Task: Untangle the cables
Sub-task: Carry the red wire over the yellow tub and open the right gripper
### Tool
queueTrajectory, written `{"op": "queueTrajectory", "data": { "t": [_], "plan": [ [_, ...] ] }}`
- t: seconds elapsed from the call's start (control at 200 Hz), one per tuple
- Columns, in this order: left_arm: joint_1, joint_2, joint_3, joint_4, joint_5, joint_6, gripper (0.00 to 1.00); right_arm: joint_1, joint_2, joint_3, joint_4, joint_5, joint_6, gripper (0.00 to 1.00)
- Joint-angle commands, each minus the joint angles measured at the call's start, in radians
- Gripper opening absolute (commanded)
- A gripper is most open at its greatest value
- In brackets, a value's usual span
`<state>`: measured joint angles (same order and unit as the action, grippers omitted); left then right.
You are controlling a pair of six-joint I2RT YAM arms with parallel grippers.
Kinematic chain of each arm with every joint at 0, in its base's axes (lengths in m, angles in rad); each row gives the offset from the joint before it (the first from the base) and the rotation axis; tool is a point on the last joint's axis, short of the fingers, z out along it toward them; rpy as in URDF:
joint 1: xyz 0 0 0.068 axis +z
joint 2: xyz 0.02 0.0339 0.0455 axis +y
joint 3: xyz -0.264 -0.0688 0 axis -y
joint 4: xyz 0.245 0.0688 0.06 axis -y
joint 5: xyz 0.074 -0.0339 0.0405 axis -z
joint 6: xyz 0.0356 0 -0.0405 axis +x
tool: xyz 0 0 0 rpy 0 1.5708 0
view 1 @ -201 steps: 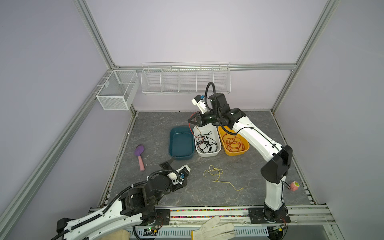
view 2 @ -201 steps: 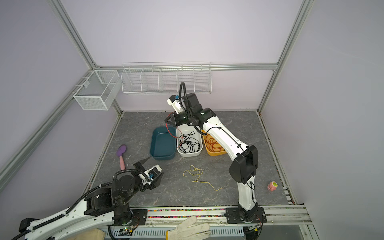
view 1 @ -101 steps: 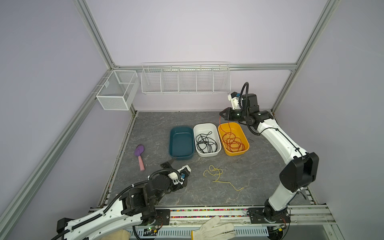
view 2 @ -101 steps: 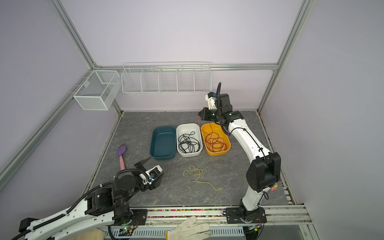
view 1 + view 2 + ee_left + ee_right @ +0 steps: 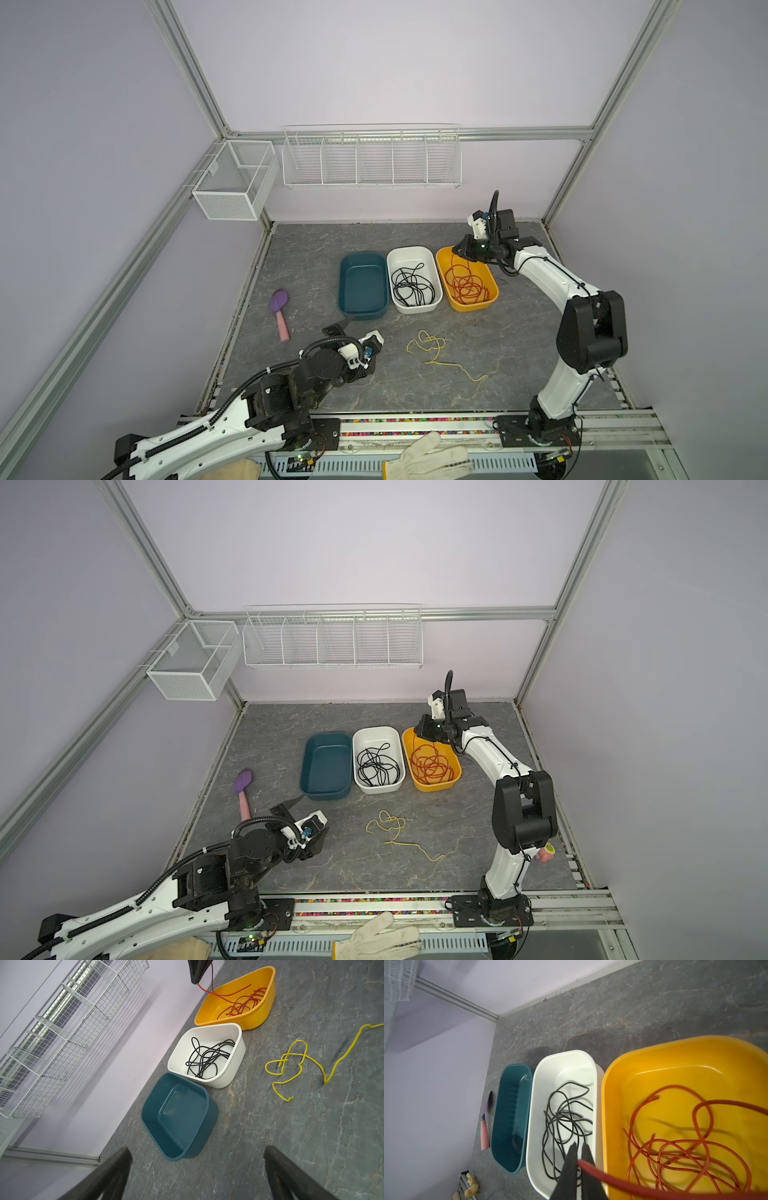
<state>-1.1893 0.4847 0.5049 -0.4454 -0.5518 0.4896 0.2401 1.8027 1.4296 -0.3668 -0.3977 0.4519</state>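
Observation:
My right gripper [image 5: 459,249] [image 5: 578,1145] hovers over the far end of the yellow bin [image 5: 478,308], shut on the red cable [image 5: 675,1148]. That cable hangs from the jaws into a loose coil [image 5: 467,286] in the bin. A black cable [image 5: 413,286] [image 5: 562,1122] lies coiled in the white bin [image 5: 415,310]. A thin yellow cable [image 5: 432,350] [image 5: 299,1064] lies looped on the table in front of the bins. My left gripper [image 5: 357,328] [image 5: 197,1149] is open and empty, well above the table near the teal bin [image 5: 363,315].
The teal bin holds nothing. A purple and pink brush [image 5: 279,309] lies at the left edge. Two white wire baskets [image 5: 372,158] [image 5: 235,178] hang on the walls. A white glove [image 5: 424,457] rests on the front rail. A small pink object [image 5: 546,852] sits behind the right arm.
My right gripper swung from beside the white bin rightward to the yellow bin's far end, then moved well down, still holding the red cable. The left arm stayed still.

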Motion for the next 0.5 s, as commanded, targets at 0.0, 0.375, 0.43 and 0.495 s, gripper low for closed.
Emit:
{"op": "queueTrajectory", "data": {
  "t": [0.0,0.375,0.43,0.495],
  "plan": [
    [0.006,0.003,0.004,-0.012,0.01,-0.007,0.99,0.002,0.023,-0.05,0.058,-0.018,0.039,0.07],
    [0.007,0.015,0.005,-0.017,0.012,-0.008,1.0,-0.001,0.098,-0.056,0.037,-0.002,0.037,0.07],
    [0.007,0.015,0.005,-0.016,0.012,-0.008,0.99,-0.001,0.119,-0.038,0.02,-0.001,0.035,0.07],
    [0.008,0.016,0.005,-0.017,0.013,-0.008,1.0,0.001,0.14,-0.02,-0.005,0.013,0.029,0.08]
  ]
}}
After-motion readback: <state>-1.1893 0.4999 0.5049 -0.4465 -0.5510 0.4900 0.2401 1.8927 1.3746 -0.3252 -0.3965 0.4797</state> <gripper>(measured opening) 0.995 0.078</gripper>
